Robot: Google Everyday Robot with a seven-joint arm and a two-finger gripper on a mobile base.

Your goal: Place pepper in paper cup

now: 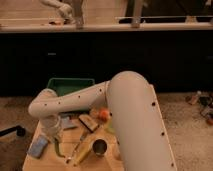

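Observation:
The pepper (57, 149), thin and dark green, is at the front left of the wooden table (47, 162). My gripper (53, 134) hangs from the white forearm right at the pepper's upper end. I cannot tell whether it touches the pepper. A pale round shape (117, 150) at the edge of my big white arm (135, 115) may be the paper cup; most of it is hidden.
A yellow banana (83, 153) and a shiny steel cup (100, 147) sit right of the pepper. A blue packet (37, 146) lies at the left, a brown item (89, 123) and an orange object (103, 115) mid-table, and a green tray (70, 85) at the back.

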